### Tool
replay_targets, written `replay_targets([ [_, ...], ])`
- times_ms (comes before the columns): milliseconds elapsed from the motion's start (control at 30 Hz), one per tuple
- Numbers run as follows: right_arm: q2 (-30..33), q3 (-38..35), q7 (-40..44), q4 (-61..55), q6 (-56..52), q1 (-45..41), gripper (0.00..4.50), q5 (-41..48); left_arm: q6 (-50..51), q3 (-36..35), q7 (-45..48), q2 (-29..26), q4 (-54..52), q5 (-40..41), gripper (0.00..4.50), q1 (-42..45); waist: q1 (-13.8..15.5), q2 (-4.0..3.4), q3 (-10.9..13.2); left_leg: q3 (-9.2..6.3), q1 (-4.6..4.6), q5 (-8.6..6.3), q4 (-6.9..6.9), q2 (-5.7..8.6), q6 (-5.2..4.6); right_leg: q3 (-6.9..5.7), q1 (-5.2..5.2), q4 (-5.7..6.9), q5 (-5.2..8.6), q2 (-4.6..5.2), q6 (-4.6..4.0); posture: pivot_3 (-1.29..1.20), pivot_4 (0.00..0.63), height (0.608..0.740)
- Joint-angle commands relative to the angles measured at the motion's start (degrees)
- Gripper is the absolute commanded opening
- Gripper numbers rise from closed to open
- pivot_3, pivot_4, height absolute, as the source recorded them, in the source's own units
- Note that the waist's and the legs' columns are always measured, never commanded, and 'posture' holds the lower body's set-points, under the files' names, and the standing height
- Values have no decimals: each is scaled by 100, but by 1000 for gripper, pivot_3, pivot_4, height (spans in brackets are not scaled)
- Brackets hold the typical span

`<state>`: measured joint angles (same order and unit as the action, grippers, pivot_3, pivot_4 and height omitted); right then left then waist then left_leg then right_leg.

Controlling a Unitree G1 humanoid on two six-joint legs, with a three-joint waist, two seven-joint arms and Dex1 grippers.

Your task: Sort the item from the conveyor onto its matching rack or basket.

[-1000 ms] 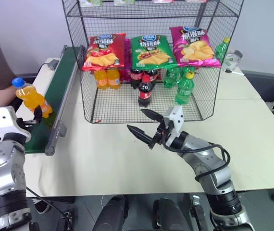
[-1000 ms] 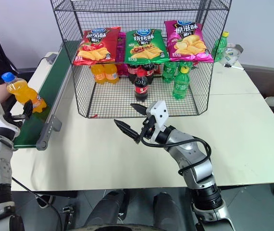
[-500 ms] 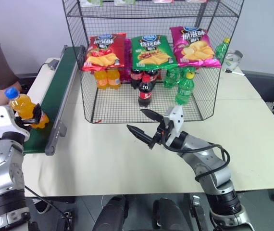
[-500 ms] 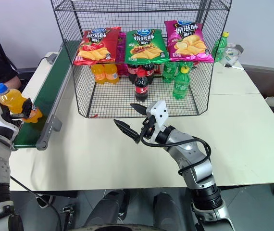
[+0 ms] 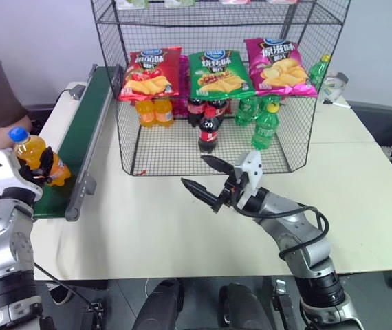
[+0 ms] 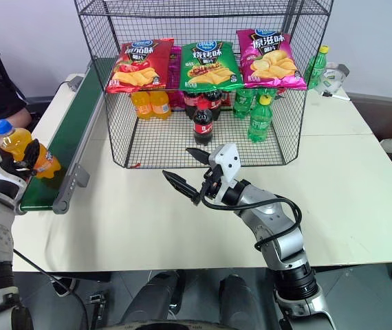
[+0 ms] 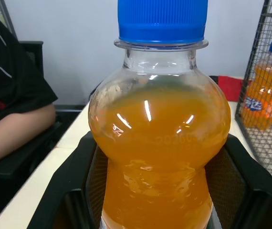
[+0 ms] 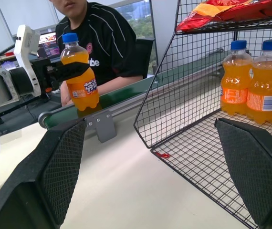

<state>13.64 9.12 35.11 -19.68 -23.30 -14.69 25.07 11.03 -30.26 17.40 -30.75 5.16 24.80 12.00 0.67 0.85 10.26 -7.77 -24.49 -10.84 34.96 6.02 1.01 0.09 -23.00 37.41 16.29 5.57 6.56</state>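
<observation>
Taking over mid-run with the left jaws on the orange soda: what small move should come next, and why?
Probably lift it clear of the belt. The left gripper is shut on the orange soda bottle, which sits low over the conveyor. The matching orange bottles stand in the wire rack, beyond the conveyor's frame.

**A:** Left arm status?

**B:** Left arm is held out at the robot's far left, forearm raised. The left gripper [image 5: 42, 165] is clamped on the small clear plastic bottle of orange soda with a blue cap [image 5: 36, 157], black fingers [image 7: 74, 167] pressed against both sides of its body; the bottle is held tilted.

**A:** Right?

**B:** Right arm is bent at the elbow, forearm reaching toward centre. The right gripper [image 5: 205, 175] is spread wide, nothing held between its fingers.
</observation>
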Motion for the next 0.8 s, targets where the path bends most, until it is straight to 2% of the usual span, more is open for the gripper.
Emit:
replay_targets([
  [33,87,-114,27,-228,125,-136,4500,-4,335,134,236,-332,-1099,428,2319,491,7,4,2,0,0,0,1,0,0,0,0,0,0,0,0,0,150,740],
  [200,322,-363,68,-198,147,-201,4500,26,1085,615,553,-401,-1882,856,2319,763,-17,5,2,-1,-2,0,1,2,0,-4,0,-1,0,0,0,0,150,740],
  [300,554,-650,81,-123,182,-244,4500,48,1432,1175,602,-156,-2298,1008,2319,857,-24,3,3,2,-2,0,-4,2,0,-2,-1,-1,0,0,1,0,150,740],
  [400,750,-907,89,-31,227,-274,4500,30,1572,1680,420,204,-2310,768,2319,886,-28,3,3,3,-2,1,-5,1,0,-2,21,2,-1,-2,1,0,150,740],
  [600,1050,-1248,93,73,345,-188,4500,-29,1002,2371,-88,943,-1306,-271,2319,1151,-41,0,4,5,-1,2,-7,0,0,-2,20,3,-1,-4,1,0,150,740],
  [800,1142,-1352,57,78,409,-130,4500,-79,-148,2628,-155,1503,656,-1040,2319,1959,13,1,4,5,-3,3,3,4,-1,-4,25,2,-1,-2,2,0,150,740],
])
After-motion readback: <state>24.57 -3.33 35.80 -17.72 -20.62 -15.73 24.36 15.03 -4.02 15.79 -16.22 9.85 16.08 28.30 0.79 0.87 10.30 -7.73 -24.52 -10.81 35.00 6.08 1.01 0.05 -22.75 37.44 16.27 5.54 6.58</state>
